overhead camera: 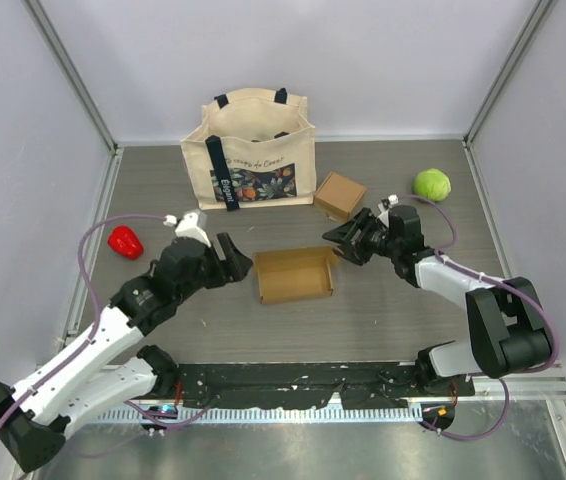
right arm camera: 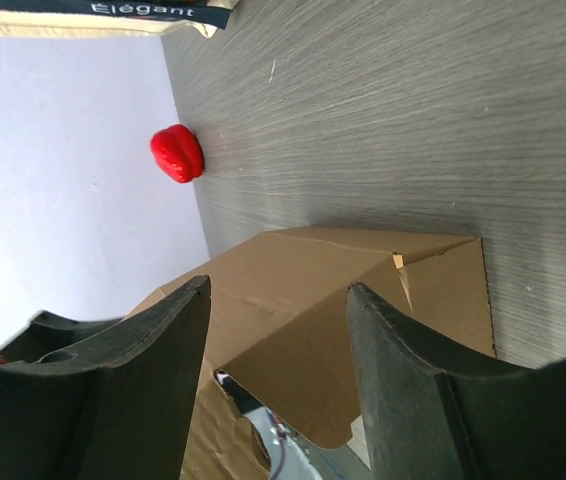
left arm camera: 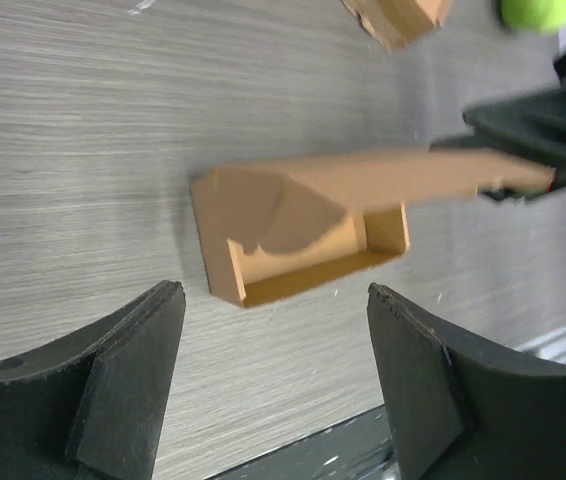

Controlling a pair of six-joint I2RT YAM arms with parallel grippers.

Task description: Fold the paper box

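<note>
While the paper box [overhead camera: 294, 275] lies between them | left pincer [overhead camera: 238, 260] apart; right pincer [overhead camera: 336, 243] apart

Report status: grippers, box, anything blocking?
Left gripper open, short of paper box. Right gripper open at its right edge. Its top open. Small box behind, apart.

The left hand [left arm camera: 273, 320] hangs open just short of the paper box [left arm camera: 293, 225].

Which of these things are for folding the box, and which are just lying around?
For the job: open brown cardboard box; left tool; right tool.
Just lying about: cream cloth tote bag; small closed brown cardboard box; round green ball; red pepper-shaped toy.
</note>
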